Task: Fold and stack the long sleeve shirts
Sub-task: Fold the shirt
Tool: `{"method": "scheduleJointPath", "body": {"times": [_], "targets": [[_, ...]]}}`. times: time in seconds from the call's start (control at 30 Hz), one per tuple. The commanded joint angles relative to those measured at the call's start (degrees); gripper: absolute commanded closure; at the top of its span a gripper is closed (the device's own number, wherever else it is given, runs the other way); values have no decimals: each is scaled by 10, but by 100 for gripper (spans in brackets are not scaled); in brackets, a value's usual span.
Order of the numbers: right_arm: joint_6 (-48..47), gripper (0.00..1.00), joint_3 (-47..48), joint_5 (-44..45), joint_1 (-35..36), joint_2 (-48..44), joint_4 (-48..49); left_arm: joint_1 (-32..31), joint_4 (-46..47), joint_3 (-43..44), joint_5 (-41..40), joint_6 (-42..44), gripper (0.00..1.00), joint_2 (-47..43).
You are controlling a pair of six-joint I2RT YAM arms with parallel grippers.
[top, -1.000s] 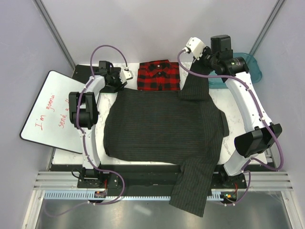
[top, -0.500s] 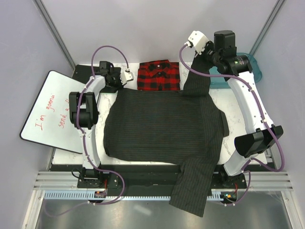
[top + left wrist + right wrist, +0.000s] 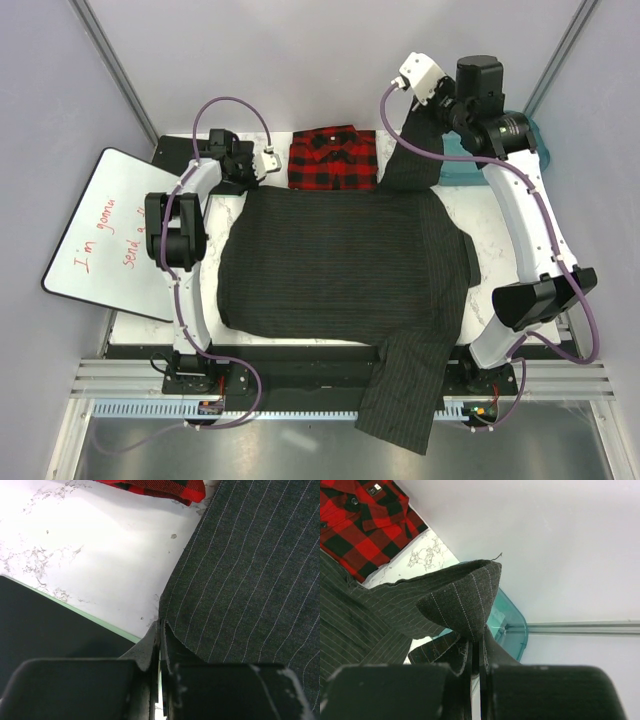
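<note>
The whiteboard [image 3: 100, 235] off the desk's left edge reads "I'm gonna send a" (rest hidden). My left hand [image 3: 160, 630] has just pinched shut on the pinstriped shirt [image 3: 340, 265] at its corner toward the desk's far-left, beside the folded plaid shirt [image 3: 333, 158] at the far edge. My right hand [image 3: 477, 647], clamped on the sleeve [image 3: 465, 595], has raised it higher toward the far-right corner — I judge the fold can start.

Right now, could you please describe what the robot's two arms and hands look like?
The left arm and right arm have white links between bulky black joints, with purple cables looping along them. Each wrist carries a small white camera box. The left hand and right hand have flat black fingers.
</note>
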Motion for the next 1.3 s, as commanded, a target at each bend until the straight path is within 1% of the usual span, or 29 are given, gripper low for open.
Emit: {"method": "scheduleJointPath", "body": {"times": [0.0, 0.1, 0.3, 0.33, 0.63, 0.87, 0.93, 1.0, 1.1, 1.27], "targets": [[8, 100, 36, 6, 0, -45, 7, -3, -3, -19, 15, 9, 98, -60], [8, 100, 36, 3, 1, -71, -8, -3, -3, -48, 23, 12, 98, -104], [-8, 100, 13, -13, 9, -130, -56, -3, -2, -128, 23, 55, 98, -194], [-10, 100, 9, -29, 10, -146, -66, -3, -2, -148, 26, 67, 98, -204], [-22, 100, -9, -66, 16, -245, -143, -3, -3, -265, 27, 137, 98, -314], [-18, 100, -58, -97, 16, -312, -208, -3, -17, -355, 22, 180, 98, -403], [-17, 100, -72, -113, 16, -329, -225, -3, -17, -387, 21, 197, 98, -416], [-12, 100, -86, -124, 16, -346, -242, -4, -18, -409, 23, 196, 98, -429], [-9, 100, -106, -147, 16, -367, -266, -5, -17, -427, 23, 193, 98, -433], [14, 100, -103, -207, 16, -382, -319, -7, -15, -441, 20, 185, 98, -422]]}}
